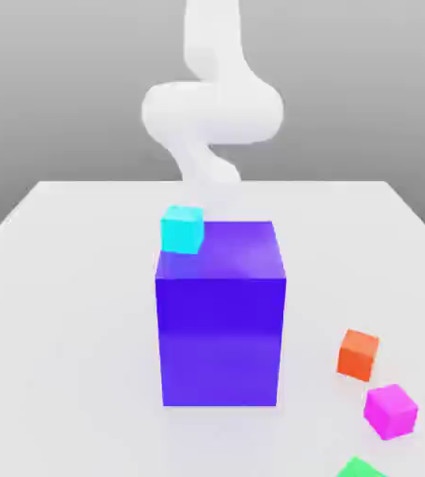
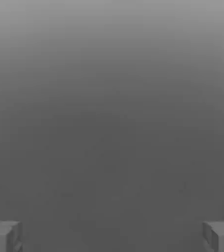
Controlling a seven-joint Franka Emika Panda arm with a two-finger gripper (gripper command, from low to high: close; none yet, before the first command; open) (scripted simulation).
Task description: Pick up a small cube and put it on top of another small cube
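Note:
A small cyan cube point(image 1: 181, 229) overlaps the far upper corner of a large blue block point(image 1: 221, 317), on the exterior view's left; I cannot tell whether it rests on the block. A small orange cube point(image 1: 357, 354) and a small magenta cube point(image 1: 390, 410) lie on the white table toward the exterior view's right. A green cube point(image 1: 360, 467) peeks in at the near edge. My white arm point(image 1: 212, 107) rises behind the block. In the hand view my gripper point(image 2: 112, 237) is open, its grey fingertips point(image 2: 4, 236) far apart with nothing between them.
The large blue block stands mid-table and is much taller than the small cubes. The white table point(image 1: 58, 307) stretches wide on the exterior view's left, and its edges run back toward the arm's base.

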